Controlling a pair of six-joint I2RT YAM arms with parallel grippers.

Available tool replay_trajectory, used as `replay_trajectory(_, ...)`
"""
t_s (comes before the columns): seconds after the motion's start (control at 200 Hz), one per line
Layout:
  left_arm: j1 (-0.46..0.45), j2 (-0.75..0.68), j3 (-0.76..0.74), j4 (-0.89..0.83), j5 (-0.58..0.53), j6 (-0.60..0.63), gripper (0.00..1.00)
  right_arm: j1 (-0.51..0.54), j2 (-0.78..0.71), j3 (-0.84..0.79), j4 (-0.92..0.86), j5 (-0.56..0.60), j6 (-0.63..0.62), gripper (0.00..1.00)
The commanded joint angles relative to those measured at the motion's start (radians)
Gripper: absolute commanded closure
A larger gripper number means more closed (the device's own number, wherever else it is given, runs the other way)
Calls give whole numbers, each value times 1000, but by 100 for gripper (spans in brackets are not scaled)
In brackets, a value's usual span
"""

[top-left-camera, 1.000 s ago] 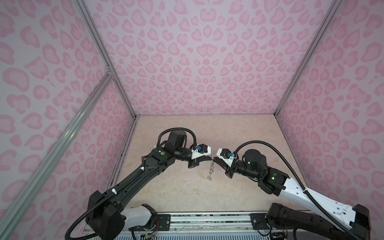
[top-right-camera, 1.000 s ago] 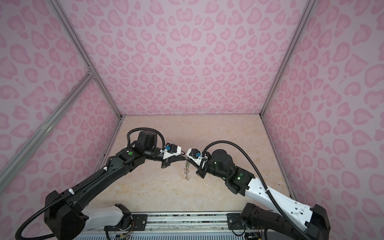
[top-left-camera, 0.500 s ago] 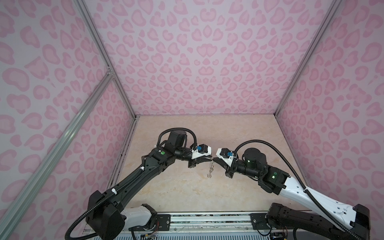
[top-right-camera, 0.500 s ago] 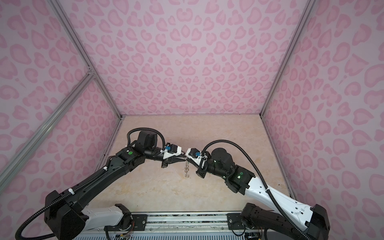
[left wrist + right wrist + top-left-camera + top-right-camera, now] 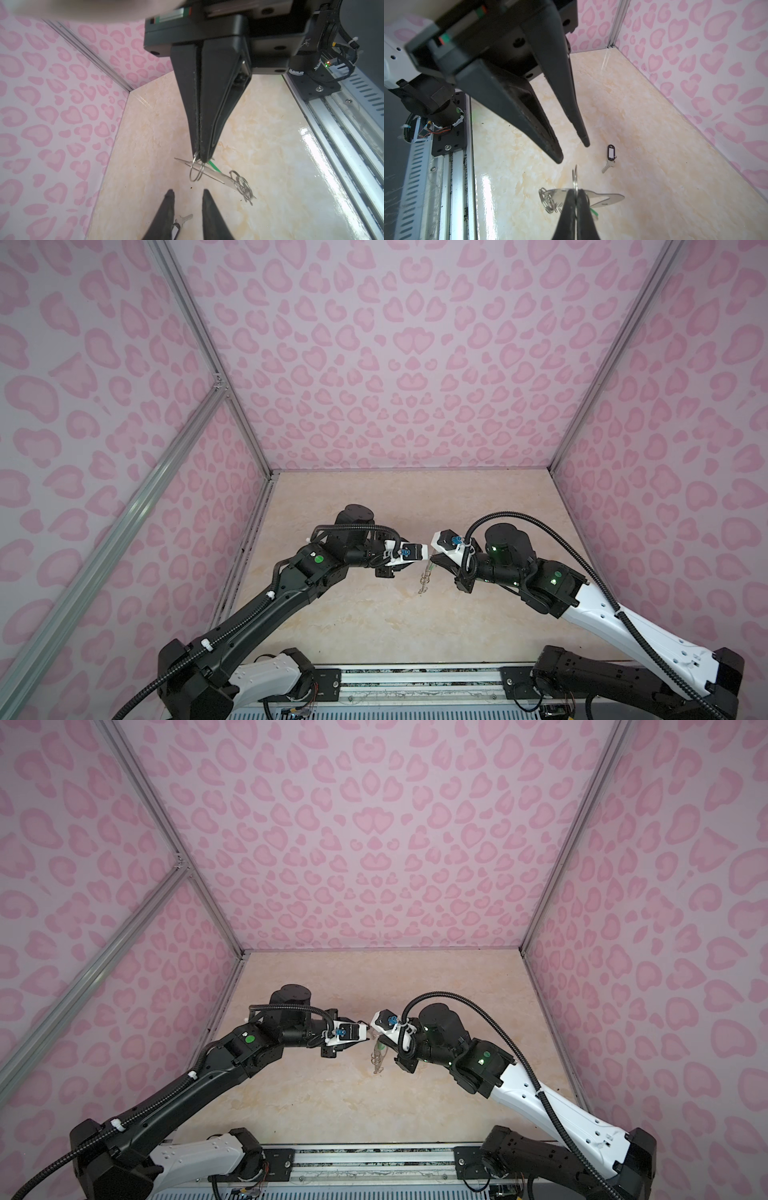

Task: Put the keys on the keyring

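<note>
The keyring (image 5: 612, 197) hangs over the middle of the counter (image 5: 654, 145). The right tool (image 5: 200, 158) pinches one of its rings. The left tool (image 5: 573, 152) is spread a little, just beside, holding nothing. The black-tag key (image 5: 611, 153) lies flat on the counter.

A beige, marble-patterned tabletop (image 5: 374, 626) is enclosed on three sides by pale walls printed with blotchy pink hearts (image 5: 395, 364). Silver aluminium struts (image 5: 200, 339) run along the wall corners. A silver metal rail (image 5: 415, 674) borders the tabletop's near edge.
</note>
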Motion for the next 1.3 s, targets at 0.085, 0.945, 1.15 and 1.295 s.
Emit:
replay_trajectory(0.085,-32,-7,-4,38,-31,25,75,-1,9,12,-31,-37,-13,100)
replay_trajectory(0.945,-74,29,7,31,-17,18,97,16,21,13,-8,-64,-8,100)
replay_trajectory(1.15,-73,24,12,37,-1,-47,97,18,-9,-8,-13,37,-25,77)
replay_trajectory(1.295,-58,19,-6,77,40,-128,97,17,-87,-90,63,94,-23,72)
